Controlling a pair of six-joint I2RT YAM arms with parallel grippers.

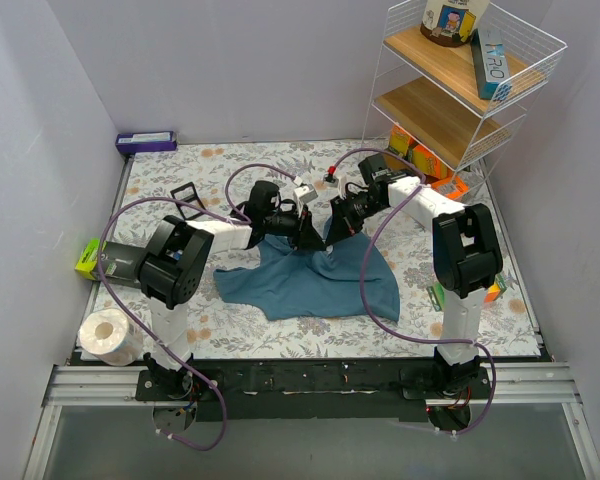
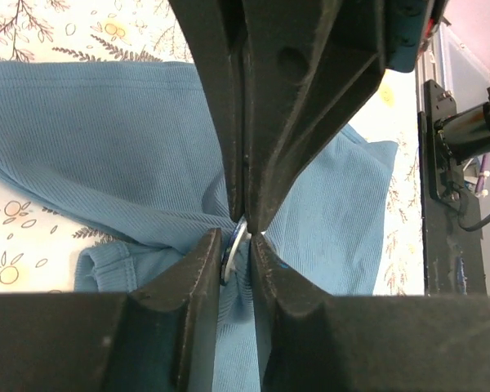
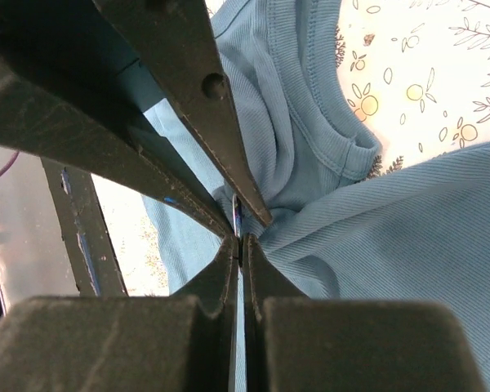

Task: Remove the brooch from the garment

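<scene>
Floral tabletop [image 1: 240,165] carries the teal garment [image 1: 310,282], crumpled at centre of the top view. Right pincer [image 3: 239,243]: jaws together, clamped on the edge of the whitish brooch. Left pincer [image 2: 235,253], tip to tip with it: jaws narrowly apart, gripping the whitish brooch [image 2: 238,235] at a bunched garment fold, centre of the left wrist view.

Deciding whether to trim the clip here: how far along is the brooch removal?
Done: both arms are at the teal-blue ribbed T-shirt, and the right fingers are shut on the brooch's edge. In hand: the left fingers appear to pinch the small whitish round brooch, seen edge-on between them. Left: the brooch sits against the cloth, not yet pulled free.
</scene>
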